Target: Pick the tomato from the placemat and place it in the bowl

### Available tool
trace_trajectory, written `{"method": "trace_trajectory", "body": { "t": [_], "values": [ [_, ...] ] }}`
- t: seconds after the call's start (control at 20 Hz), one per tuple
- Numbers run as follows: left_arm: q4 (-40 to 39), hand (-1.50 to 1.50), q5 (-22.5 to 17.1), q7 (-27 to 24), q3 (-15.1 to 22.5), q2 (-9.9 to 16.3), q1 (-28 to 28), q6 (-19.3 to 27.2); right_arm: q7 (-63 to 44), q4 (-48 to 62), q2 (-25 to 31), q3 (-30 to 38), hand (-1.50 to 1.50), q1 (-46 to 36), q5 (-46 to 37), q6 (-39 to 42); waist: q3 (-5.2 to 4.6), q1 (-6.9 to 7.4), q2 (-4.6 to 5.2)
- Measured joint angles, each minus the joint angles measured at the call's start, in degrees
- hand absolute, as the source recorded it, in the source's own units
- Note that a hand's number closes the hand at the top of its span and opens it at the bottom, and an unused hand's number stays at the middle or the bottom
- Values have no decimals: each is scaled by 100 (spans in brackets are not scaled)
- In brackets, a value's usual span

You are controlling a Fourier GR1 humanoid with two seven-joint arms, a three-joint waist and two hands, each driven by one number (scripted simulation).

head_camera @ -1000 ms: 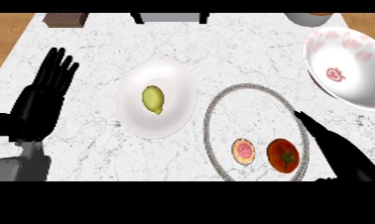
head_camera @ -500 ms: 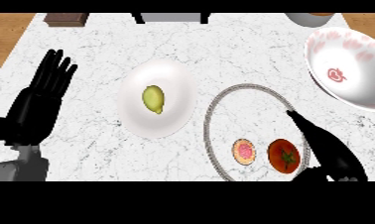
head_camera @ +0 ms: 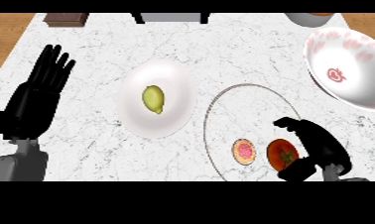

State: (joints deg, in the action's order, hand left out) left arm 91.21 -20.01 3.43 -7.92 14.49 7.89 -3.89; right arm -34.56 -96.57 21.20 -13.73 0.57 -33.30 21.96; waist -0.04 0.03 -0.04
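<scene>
We see the right hand (head_camera: pixel 316 144) curled around the red tomato (head_camera: pixel 282 152) on the placemat (head_camera: pixel 219 119), while the left hand (head_camera: pixel 35 100) rests open, fingers up.

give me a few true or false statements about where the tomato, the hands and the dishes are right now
1. The right hand is curled round the tomato. True.
2. The tomato already lies in the bowl. False: it is on the round placemat, next to a pink sliced fruit.
3. The left hand is open, fingers up, at the view's left side. True.
4. The white plate holds the tomato. False: it holds a yellow-green fruit.
5. The bowl stands left of the plate. False: it stands at the right edge.
</scene>
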Motion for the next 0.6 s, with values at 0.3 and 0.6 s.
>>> {"method": "trace_trajectory", "body": {
  "t": [0.3,0.6],
  "values": [
    [-23,0,67,18,-30,-46,-18,-57,417,-15,111,-228,150,-11,-561,31,-3,-3,-5],
    [130,0,156,-44,-38,-181,-186,-96,555,-33,4,-283,150,-117,-1005,168,-5,0,-6]
  ]
}}
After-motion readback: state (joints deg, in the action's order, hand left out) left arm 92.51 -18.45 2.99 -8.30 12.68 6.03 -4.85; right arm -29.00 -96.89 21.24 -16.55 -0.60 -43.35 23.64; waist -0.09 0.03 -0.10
